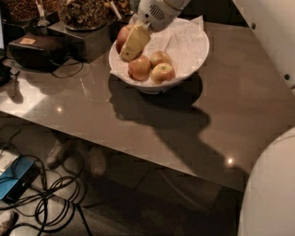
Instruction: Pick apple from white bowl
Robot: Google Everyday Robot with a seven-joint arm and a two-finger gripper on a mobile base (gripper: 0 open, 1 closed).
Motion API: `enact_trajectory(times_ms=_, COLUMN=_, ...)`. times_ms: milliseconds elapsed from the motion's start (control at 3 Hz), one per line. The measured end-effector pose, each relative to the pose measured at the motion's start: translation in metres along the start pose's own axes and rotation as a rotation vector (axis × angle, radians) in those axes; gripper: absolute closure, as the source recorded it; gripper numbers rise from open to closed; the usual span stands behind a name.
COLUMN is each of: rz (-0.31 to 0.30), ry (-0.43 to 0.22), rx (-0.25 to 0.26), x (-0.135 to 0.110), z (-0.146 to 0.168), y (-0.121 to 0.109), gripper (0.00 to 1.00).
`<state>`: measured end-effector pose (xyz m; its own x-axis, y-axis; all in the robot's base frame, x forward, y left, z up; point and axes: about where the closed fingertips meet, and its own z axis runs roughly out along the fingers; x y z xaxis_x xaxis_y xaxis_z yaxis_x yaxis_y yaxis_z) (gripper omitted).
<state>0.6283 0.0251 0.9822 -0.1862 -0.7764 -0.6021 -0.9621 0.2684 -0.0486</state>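
The white bowl (193, 44), lined with crinkled white paper, stands at the back of the table. My gripper (126, 47) reaches down from the top over the bowl's left rim. It is shut on the apple (121, 35), the big red one. A pale yellow finger (134, 41) crosses the apple's front, and the other finger is hidden behind it. Three smaller apples lie in the bowl: an orange-red one (139, 68), a yellow-green one (163, 73) and one behind them (158, 57).
The bowl stands on a glossy brown table (221, 110). A black box (39, 48) with a cable and dark containers of snacks (85, 14) stand at the back left. Cables and a blue device (16, 177) lie on the floor. My white body (272, 193) fills the lower right.
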Motion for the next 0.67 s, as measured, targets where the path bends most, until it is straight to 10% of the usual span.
enact_trajectory(times_ms=667, rz=-0.059, ry=0.021, rx=-0.006, x=-0.0395, z=0.0069, y=0.0339, gripper=1.00)
